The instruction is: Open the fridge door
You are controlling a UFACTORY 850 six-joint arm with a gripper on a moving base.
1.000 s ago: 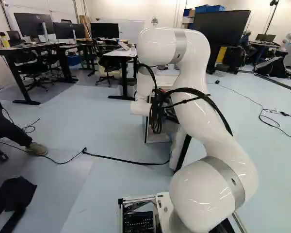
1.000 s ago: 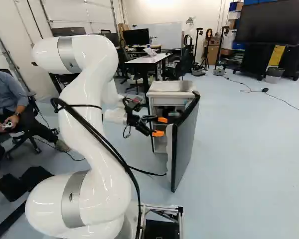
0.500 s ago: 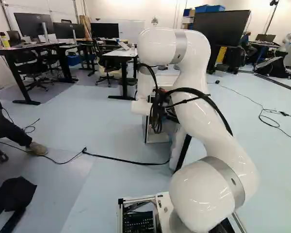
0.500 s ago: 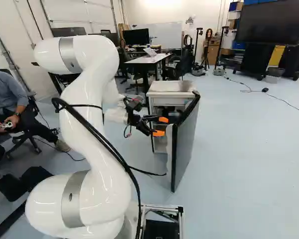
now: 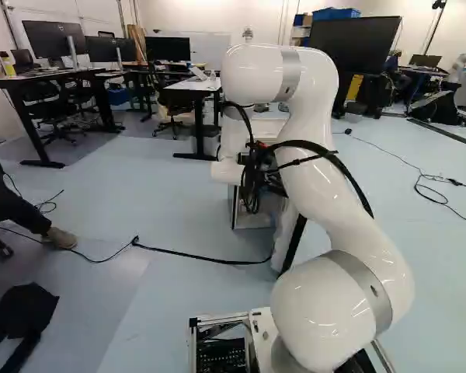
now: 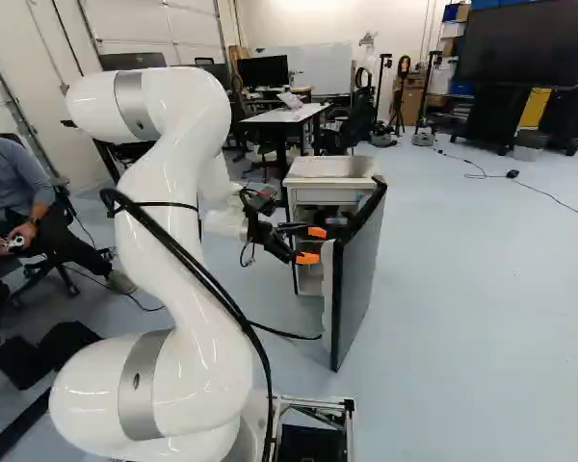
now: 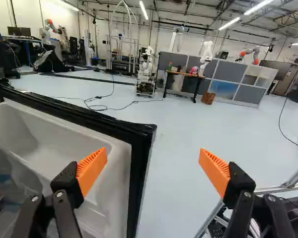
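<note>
In the right base view the gripper (image 6: 311, 245) stands at the door side of the small white fridge (image 6: 329, 169), its orange pads near the inner face of the grey door (image 6: 356, 279). That door is swung wide away from the cabinet. From the wrist, the gripper (image 7: 153, 157) is open, with nothing gripped. The door's black edge (image 7: 144, 141) shows between the two fingers; one finger overlaps the white inner liner (image 7: 114, 171), the other shows against the floor. Whether a finger touches the door I cannot tell. My arm mostly hides the fridge in the left base view.
Behind the fridge stands a desk (image 6: 287, 115) with chairs around it. A seated person with a controller is at the left of the right base view. A black cable (image 5: 194, 254) runs along the floor toward the fridge. Another robot (image 7: 147, 69) stands far off.
</note>
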